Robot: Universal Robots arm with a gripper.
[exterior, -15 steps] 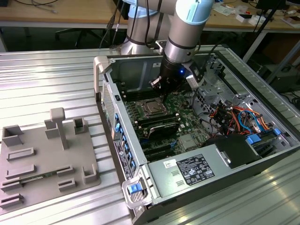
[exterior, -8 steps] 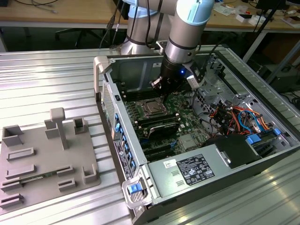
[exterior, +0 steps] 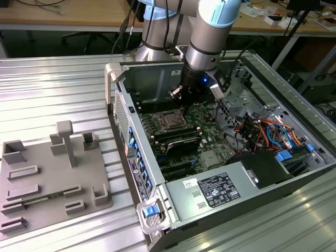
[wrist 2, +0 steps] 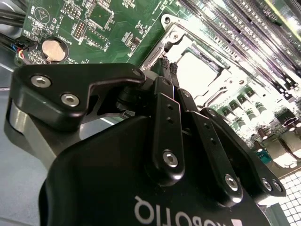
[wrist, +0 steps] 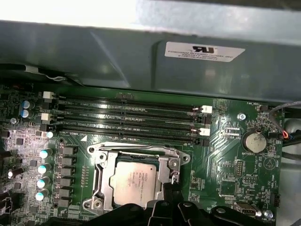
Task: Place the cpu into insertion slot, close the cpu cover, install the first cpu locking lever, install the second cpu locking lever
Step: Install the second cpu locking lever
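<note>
Cpu (wrist: 134, 182) first: we see it lying flat in the slot (wrist: 100, 184), low and centre in the first wrist view, its grey metal top facing up. The cover (wrist: 136, 151) looks folded down around it, its silver frame ringing the chip on all sides. In the second wrist view the same pale square (wrist 2: 197, 70) sits in the upper middle of the frame, just past the fingertips. In the exterior view the socket (exterior: 171, 121) lies near the centre, inside the open case (exterior: 247, 181) on the ribbed worktop (exterior: 52, 89).

Our hand (wrist 2: 168, 68) hangs just over the socket's edge, by a thin wire lever (wrist: 175, 175) at the side of the frame. The fingers (wrist 2: 165, 122) stand narrow, tips close together. We cannot tell whether they pinch the lever or merely touch it.

We judge the lever to be stiff spring wire: light and smooth, likely to push back when pressed and to slip off a loose grip. Its free bent end looks the best place to take hold. The chip we judge light, rigid and fragile on its underside, so any load should go on the frame, not the chip.
</note>
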